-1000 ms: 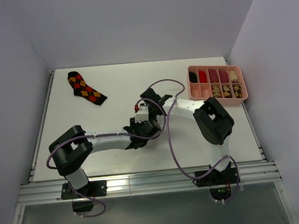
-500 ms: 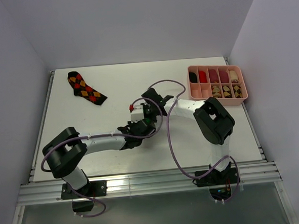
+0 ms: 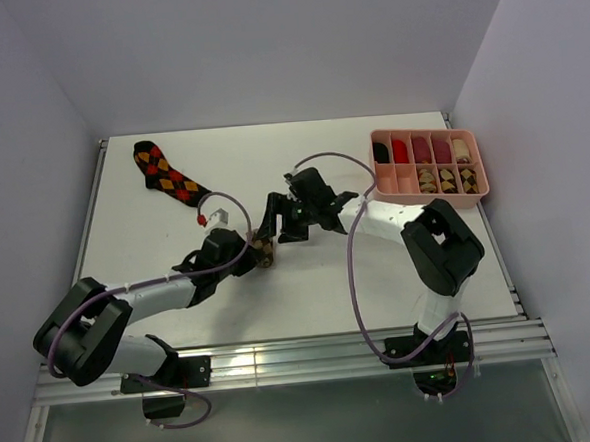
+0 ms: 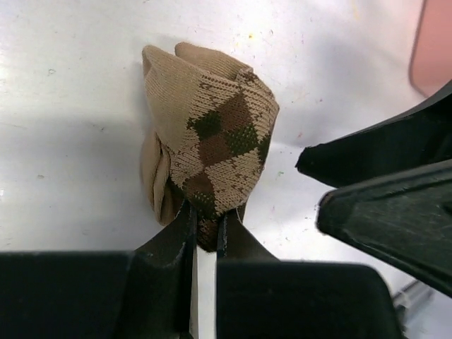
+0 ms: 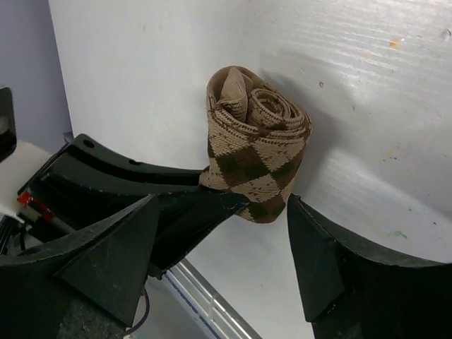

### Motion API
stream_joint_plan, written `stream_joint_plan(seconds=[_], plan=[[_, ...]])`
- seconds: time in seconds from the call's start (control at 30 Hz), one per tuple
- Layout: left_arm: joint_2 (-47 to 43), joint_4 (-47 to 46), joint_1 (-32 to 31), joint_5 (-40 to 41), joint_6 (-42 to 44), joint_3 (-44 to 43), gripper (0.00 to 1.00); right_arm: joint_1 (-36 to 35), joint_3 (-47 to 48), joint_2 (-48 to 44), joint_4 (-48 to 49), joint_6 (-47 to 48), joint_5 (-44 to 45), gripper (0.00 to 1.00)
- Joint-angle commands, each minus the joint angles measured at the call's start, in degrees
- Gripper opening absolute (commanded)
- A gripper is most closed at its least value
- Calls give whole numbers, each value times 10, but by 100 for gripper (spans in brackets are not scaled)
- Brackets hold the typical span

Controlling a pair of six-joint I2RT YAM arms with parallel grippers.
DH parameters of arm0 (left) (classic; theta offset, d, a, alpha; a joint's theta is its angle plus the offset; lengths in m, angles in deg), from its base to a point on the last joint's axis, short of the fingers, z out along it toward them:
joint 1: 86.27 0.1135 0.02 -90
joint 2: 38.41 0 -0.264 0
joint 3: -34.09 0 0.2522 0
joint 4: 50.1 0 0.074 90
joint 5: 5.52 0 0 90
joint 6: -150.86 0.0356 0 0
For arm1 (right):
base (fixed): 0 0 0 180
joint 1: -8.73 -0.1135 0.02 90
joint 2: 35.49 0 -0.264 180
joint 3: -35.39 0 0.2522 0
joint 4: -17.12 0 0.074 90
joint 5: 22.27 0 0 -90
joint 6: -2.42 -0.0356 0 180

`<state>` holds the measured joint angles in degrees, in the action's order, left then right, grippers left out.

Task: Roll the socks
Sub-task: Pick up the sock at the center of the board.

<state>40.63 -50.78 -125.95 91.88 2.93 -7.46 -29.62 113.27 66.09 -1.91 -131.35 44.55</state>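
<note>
A tan-brown-cream argyle sock (image 4: pixel 208 141) is rolled into a bundle just above the white table. My left gripper (image 4: pixel 205 217) is shut on its lower edge, with fabric pinched between the two fingers. In the top view this roll (image 3: pixel 266 251) is at the tip of the left gripper (image 3: pixel 255 253), mid-table. My right gripper (image 5: pixel 226 247) is open, a finger on each side of the sock roll (image 5: pixel 258 148) and neither touching it; from above the right gripper (image 3: pixel 279 225) is just beyond the roll. A black-red-orange sock (image 3: pixel 170 174) lies flat at the far left.
A pink divided tray (image 3: pixel 385 183) stands at the far right, holding plain rolled socks in its back row and argyle rolls in its front row. Grey walls close in the table on three sides. A metal rail runs along the near edge (image 3: pixel 284 362).
The right gripper has opened and let go of the roll. The left gripper has shut on the roll's edge, and the left arm has swung lower and to the left with it.
</note>
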Motion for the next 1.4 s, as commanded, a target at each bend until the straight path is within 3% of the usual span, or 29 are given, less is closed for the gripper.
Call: stream_joint_plan(seconds=[0.0, 0.7, 1.1, 1.2, 1.27, 1.3, 1.37], plan=[[-9, -3, 30, -69, -31, 44, 1, 2, -18, 7, 47, 4, -15, 80], [25, -95, 128, -192, -96, 140, 1, -30, -13, 132, 138, 19, -56, 76], [91, -138, 157, -236, -104, 159, 1, -54, 38, 193, 76, 72, -75, 65], [113, -156, 162, -250, -105, 162, 2, -56, 46, 201, 63, 82, -84, 55], [122, -169, 167, -259, -106, 163, 6, -57, 51, 200, 57, 92, -89, 39], [127, -169, 167, -261, -105, 161, 16, -58, 54, 197, 57, 101, -89, 26], [130, -162, 169, -266, -100, 154, 30, -58, 58, 181, 35, 109, -83, 11]])
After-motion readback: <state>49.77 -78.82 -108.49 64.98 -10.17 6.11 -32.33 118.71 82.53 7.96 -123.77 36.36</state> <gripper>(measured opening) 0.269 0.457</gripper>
